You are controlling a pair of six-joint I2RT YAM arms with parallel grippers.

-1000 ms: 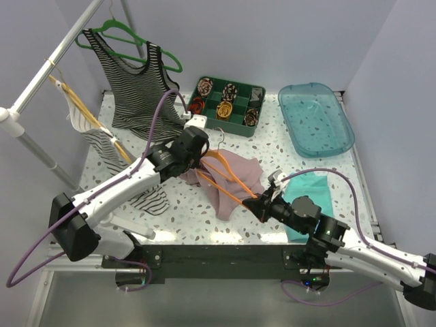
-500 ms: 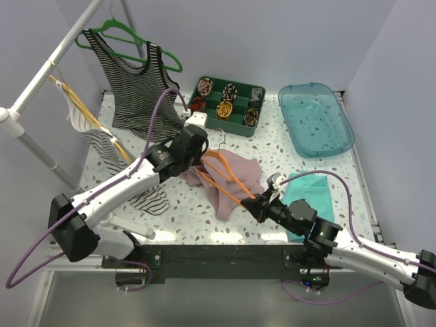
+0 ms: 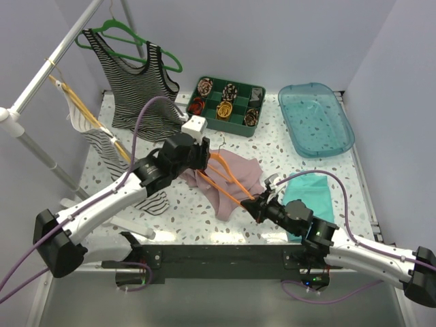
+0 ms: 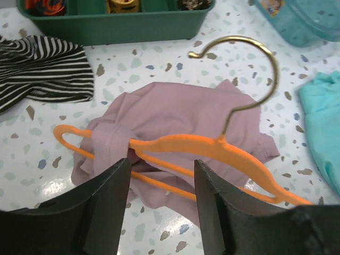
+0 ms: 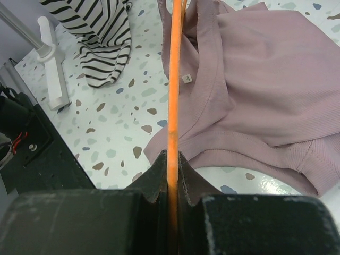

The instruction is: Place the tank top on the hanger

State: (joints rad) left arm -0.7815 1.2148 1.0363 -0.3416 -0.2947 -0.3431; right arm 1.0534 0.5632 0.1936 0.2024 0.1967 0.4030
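The dusty-pink tank top (image 3: 240, 172) lies crumpled on the speckled table, mid-view from above. The orange hanger (image 3: 228, 178) is held above it, its metal hook (image 4: 249, 69) pointing away. One strap (image 4: 109, 142) is looped over the hanger's left arm (image 4: 79, 139). My left gripper (image 4: 161, 183) hovers open well above the cloth's far left part with nothing between its fingers. My right gripper (image 5: 173, 159) is shut on the hanger's right end (image 3: 253, 199), and the orange bar (image 5: 173, 90) runs straight out of its jaws over the tank top (image 5: 249, 90).
A green divided tray (image 3: 240, 127) of rolled items and an open teal bin (image 3: 315, 119) stand at the back. A flat teal cloth (image 3: 312, 194) lies by the right arm. Striped tank tops (image 3: 136, 85) hang from the rail (image 3: 54, 58) at left.
My left gripper has opened, let go of the pink fabric and moved up a little. The right gripper has kept its hold on the hanger.
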